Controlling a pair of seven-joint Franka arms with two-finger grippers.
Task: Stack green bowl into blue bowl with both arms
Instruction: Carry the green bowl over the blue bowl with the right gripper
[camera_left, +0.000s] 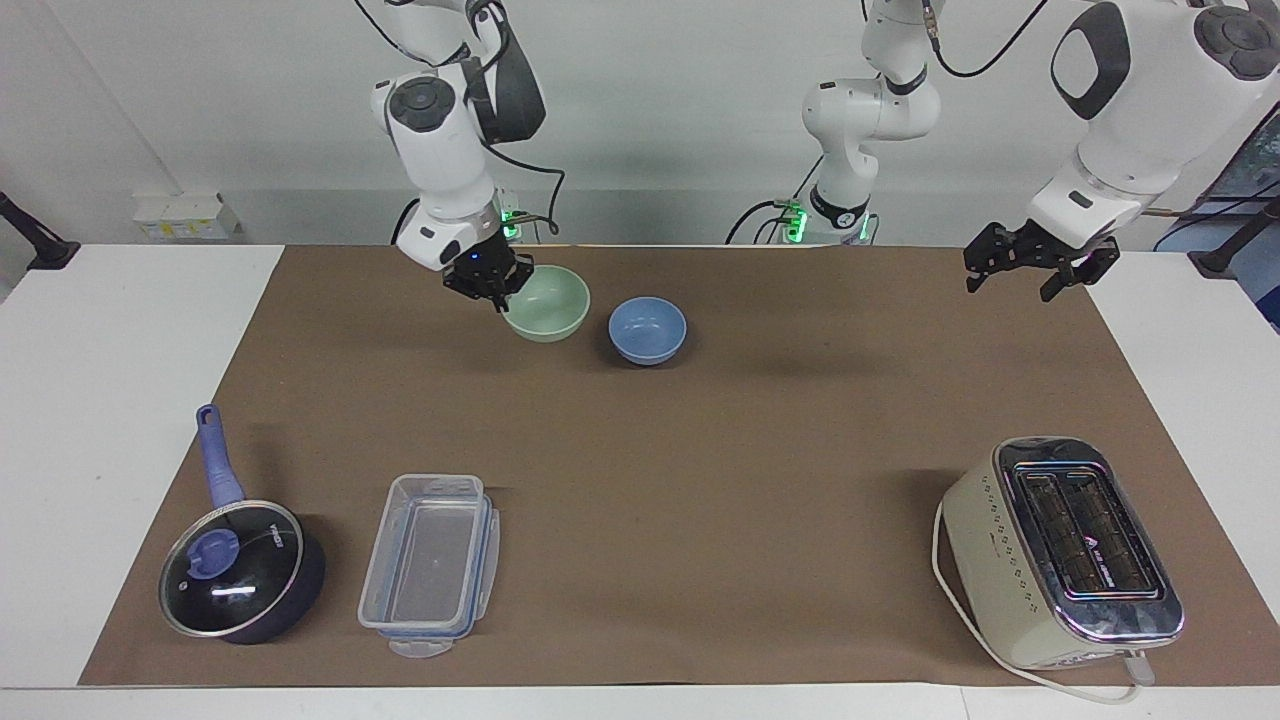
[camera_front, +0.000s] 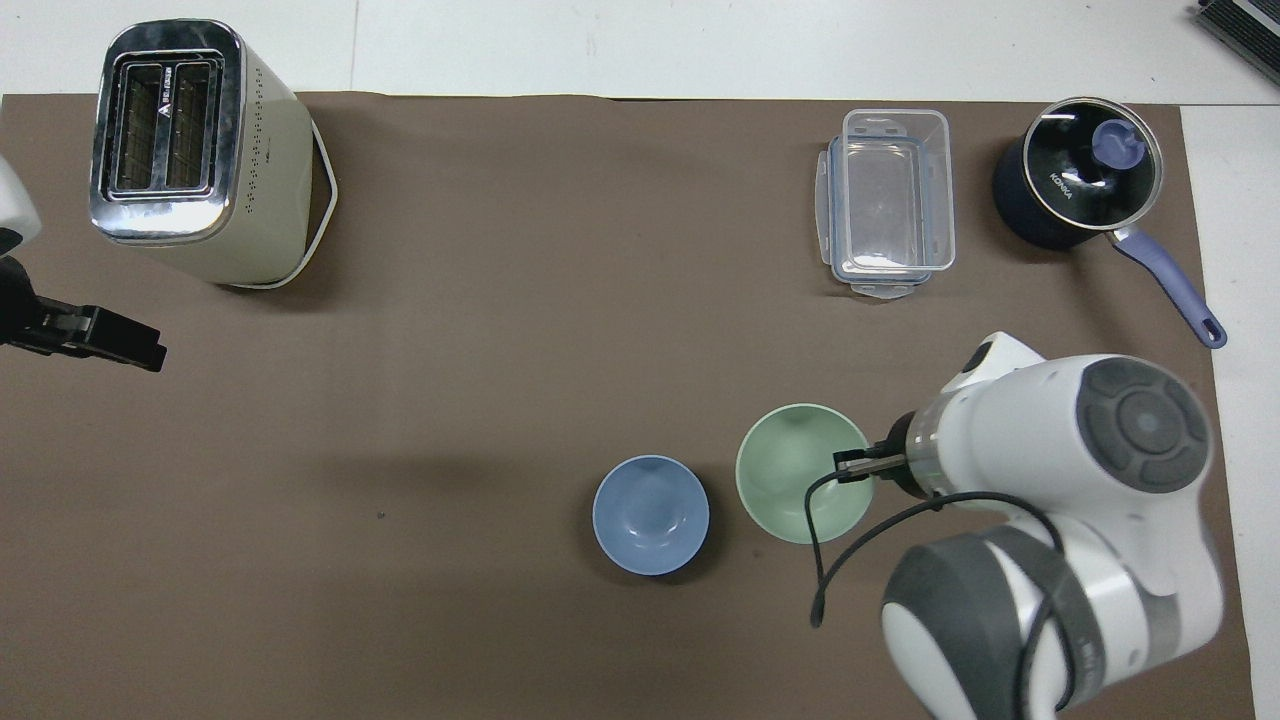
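Beside blue bowl (camera_left: 647, 329), right pincer (camera_left: 497, 293) clamped on raised green bowl (camera_left: 547, 305)

Right gripper (camera_left: 492, 290) pinching the rim of the green bowl (camera_left: 547, 303), raised just beside the blue bowl (camera_left: 648, 329), left gripper (camera_left: 1035, 262) over the mat's edge (camera_left: 1130, 340), well apart from both bowls

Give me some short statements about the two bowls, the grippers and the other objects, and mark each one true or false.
1. The right gripper holds the green bowl by its rim. True.
2. The green bowl sits inside the blue bowl. False: it hangs in the air beside it.
3. The left gripper is shut on the toaster. False: it is open and holds nothing.
4. The saucepan has its lid on. True.
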